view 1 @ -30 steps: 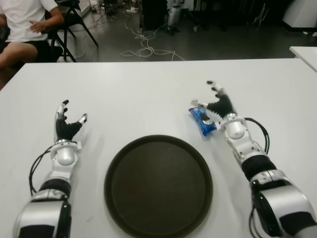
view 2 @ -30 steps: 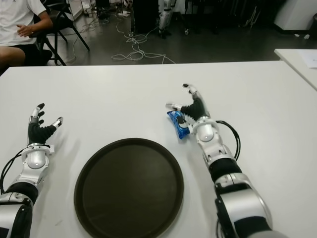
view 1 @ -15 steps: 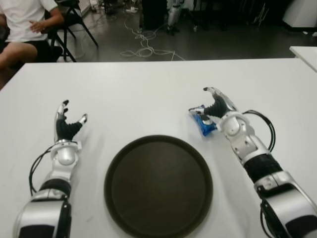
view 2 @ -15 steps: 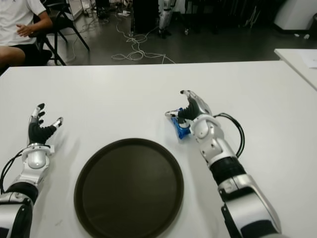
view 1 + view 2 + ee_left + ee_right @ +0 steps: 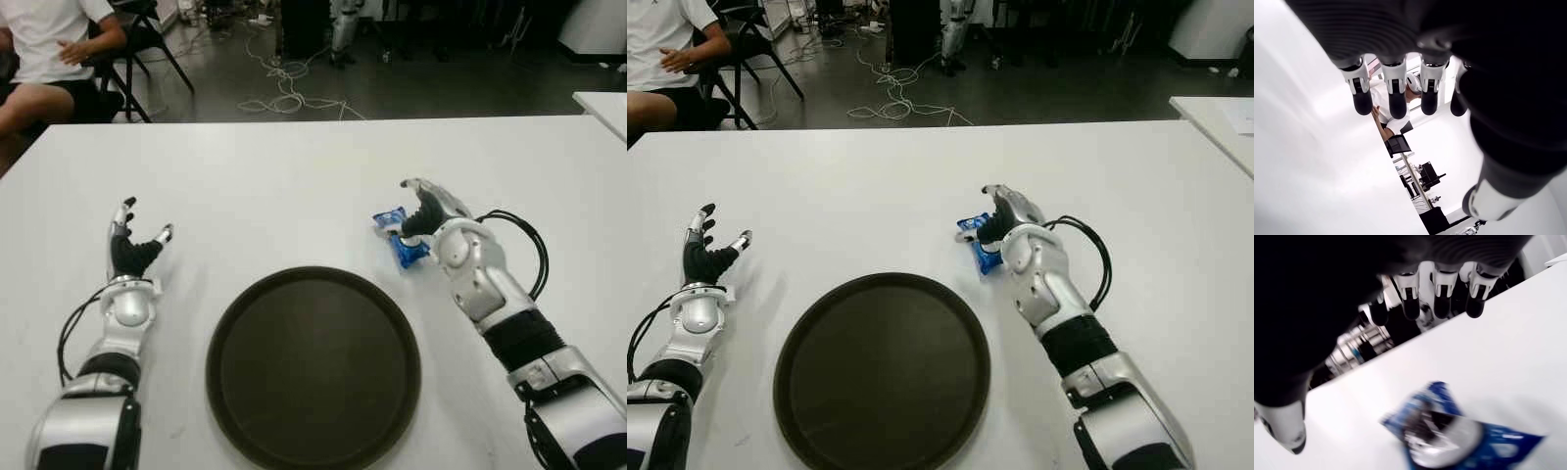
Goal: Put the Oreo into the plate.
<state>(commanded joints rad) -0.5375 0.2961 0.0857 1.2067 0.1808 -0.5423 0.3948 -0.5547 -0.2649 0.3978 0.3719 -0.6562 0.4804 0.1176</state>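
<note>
The blue Oreo packet (image 5: pixel 405 252) lies on the white table (image 5: pixel 294 186), just beyond the right rim of the round dark plate (image 5: pixel 313 277). My right hand (image 5: pixel 415 215) arches over the packet's far end, palm down. In the right wrist view the fingers (image 5: pixel 1440 296) stay extended above the packet (image 5: pixel 1449 431) with the thumb (image 5: pixel 1283 431) off to one side, so nothing is gripped. My left hand (image 5: pixel 132 240) shows open on the table to the left of the plate, fingers (image 5: pixel 1393 93) spread and holding nothing.
A seated person (image 5: pixel 44 49) and a black chair (image 5: pixel 147 39) are beyond the table's far left corner. Cables (image 5: pixel 284 93) trail over the floor behind. Another white table's corner (image 5: pixel 602 103) shows at the far right.
My right hand has turned palm down and lowered over the Oreo packet, the forearm swinging in behind it. The left hand and the plate have not moved.
</note>
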